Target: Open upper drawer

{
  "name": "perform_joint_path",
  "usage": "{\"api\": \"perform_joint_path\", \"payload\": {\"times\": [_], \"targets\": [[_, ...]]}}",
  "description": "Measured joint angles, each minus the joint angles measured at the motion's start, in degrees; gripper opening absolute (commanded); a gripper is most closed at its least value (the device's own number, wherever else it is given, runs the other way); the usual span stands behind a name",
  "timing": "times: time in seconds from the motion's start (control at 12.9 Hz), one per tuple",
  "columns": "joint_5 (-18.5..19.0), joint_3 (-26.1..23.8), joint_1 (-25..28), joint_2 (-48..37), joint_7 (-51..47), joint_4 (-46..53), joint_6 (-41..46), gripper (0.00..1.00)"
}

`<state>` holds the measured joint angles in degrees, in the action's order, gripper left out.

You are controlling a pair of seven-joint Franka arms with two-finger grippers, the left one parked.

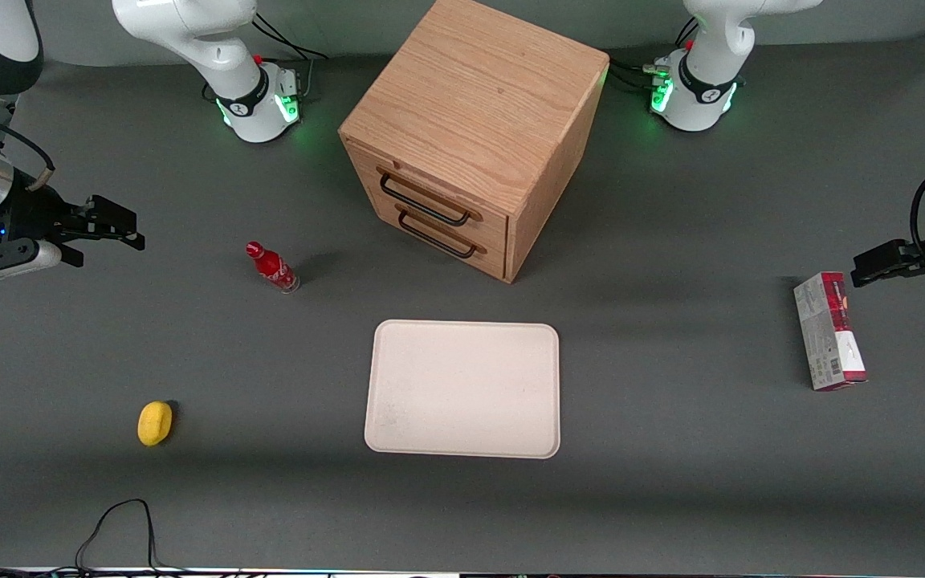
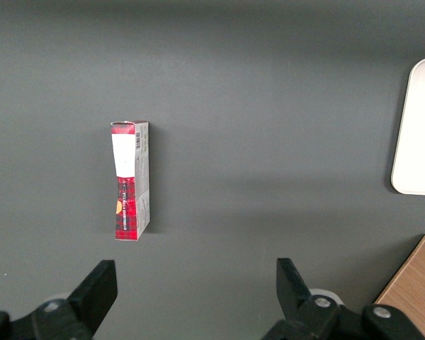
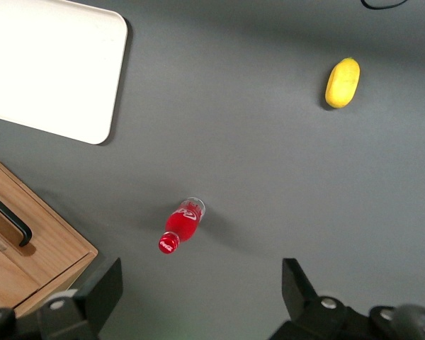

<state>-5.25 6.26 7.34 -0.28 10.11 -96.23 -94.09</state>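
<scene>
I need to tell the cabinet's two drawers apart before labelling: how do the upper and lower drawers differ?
The upper drawer sits directly under the cabinet top; the lower drawer sits beneath it, next to the table. From the front camera the upper handle appears farther away, the lower nearer. Both are shut, light wood, with black bar handles. The end effector is open, far from both.

A red Coca-Cola bottle (image 1: 271,267) stood upright on the grey surface (image 1: 671,449). Nearer the front camera lay a yellow lemon (image 1: 155,422) and, well apart from it, a bare cream tray (image 1: 463,388). A red-and-white carton (image 1: 829,330) lay flat toward the parked arm's end.
</scene>
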Motion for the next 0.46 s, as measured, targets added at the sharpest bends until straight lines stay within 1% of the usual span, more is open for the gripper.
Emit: {"api": "perform_joint_path", "payload": {"times": [0.46], "targets": [[0.00, -0.15, -0.09, 0.21, 0.05, 1.06, 2.11, 1.00]]}}
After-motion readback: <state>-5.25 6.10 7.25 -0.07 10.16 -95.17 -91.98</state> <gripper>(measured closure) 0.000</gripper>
